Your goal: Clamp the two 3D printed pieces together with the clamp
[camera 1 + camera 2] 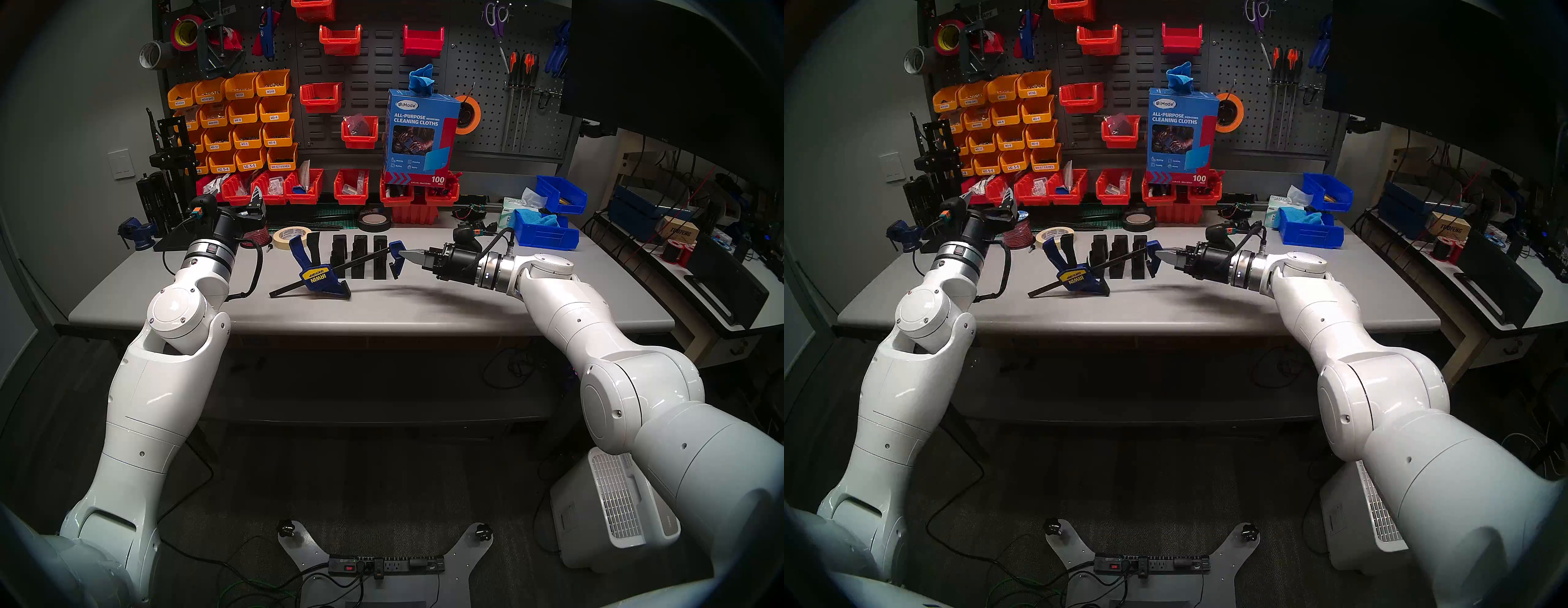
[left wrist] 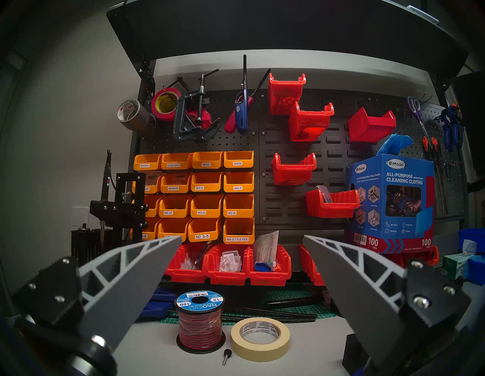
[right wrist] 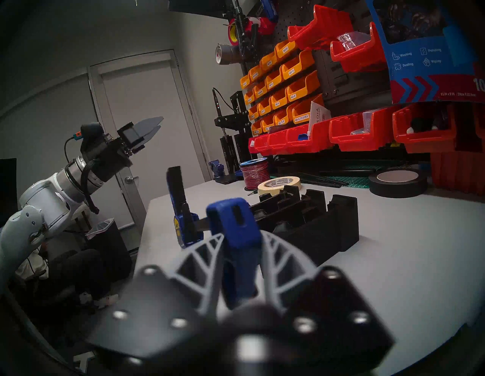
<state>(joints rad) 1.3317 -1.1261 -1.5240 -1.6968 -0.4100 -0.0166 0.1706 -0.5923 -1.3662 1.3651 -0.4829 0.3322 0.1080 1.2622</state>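
Note:
The blue clamp [image 1: 321, 277] lies on the grey table [image 1: 424, 305], its trigger body at the left and its black bar slanting up to the right. The bar crosses in front of the two black 3D printed pieces [image 1: 359, 257], which stand together as a row of blocks. My right gripper [image 1: 404, 254] comes in from the right and is shut on the clamp's blue end jaw [image 3: 233, 223], one finger on each side. My left gripper [image 1: 256, 207] hovers open and empty at the table's back left, away from the clamp; its fingers [image 2: 147, 267] are spread wide.
A masking tape roll [image 1: 292, 237], a black tape roll [image 1: 374, 220] and a red wire spool [image 2: 200, 321] sit behind the clamp. Blue bins [image 1: 545, 231] stand at the back right, a small blue vise [image 1: 138, 232] at the back left, and red bins [image 1: 352, 187] along the pegboard.

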